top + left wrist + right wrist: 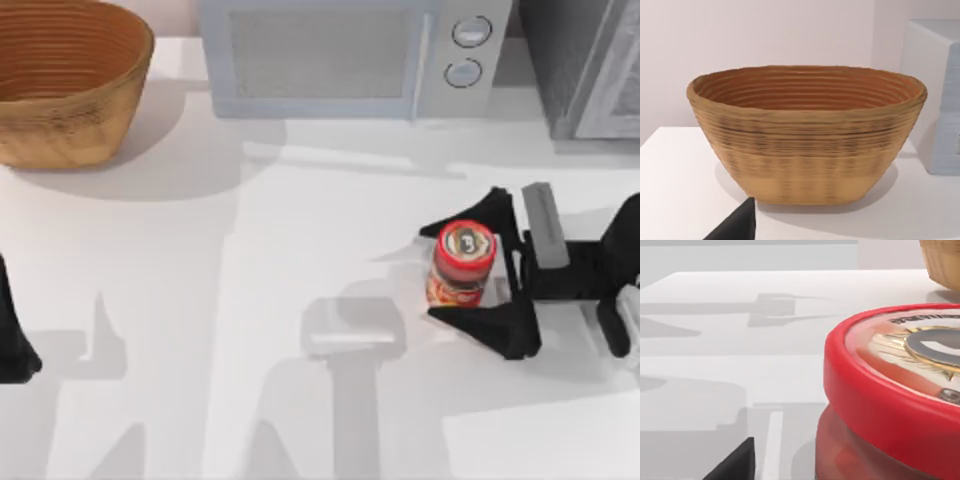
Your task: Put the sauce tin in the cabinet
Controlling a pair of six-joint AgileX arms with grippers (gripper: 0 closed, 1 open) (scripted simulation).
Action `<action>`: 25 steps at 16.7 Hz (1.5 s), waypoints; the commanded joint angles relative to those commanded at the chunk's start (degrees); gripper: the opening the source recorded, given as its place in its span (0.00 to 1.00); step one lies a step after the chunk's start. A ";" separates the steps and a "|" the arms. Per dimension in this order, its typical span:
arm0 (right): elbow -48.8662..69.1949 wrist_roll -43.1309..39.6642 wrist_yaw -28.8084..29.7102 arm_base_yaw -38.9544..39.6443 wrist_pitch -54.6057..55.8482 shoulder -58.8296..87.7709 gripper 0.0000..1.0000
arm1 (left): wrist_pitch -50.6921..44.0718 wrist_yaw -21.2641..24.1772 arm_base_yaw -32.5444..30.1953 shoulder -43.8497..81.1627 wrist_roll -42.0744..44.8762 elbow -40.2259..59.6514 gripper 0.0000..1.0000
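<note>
The sauce tin [462, 264] stands upright on the white table [300, 250] toward its right side, between the spread fingers of the right gripper [470, 268] — the fingers sit on either side of the tin, apart rather than pressed to it. The cabinet [585, 65] is at the back right corner, beside the microwave [340, 55]. The left arm [12, 330] rests at the left edge — whether its fingers are apart I cannot tell — facing the basket [807, 132].

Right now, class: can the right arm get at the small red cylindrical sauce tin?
Probably yes: the right gripper already straddles the upright sauce tin, open fingers on either side, nothing between them.
</note>
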 joint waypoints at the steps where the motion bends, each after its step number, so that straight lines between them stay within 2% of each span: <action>1: 0.00 0.00 0.00 0.00 0.00 0.00 1.00 | 0.00 0.00 0.00 0.00 0.00 0.00 1.00; 14: 0.00 0.00 0.00 0.00 0.00 0.00 0.02 | 0.00 0.00 0.00 0.00 0.00 0.00 1.00; 25: -0.16 0.06 0.06 -0.12 -0.76 -0.81 0.00 | 0.00 0.00 0.00 0.00 0.00 0.00 1.00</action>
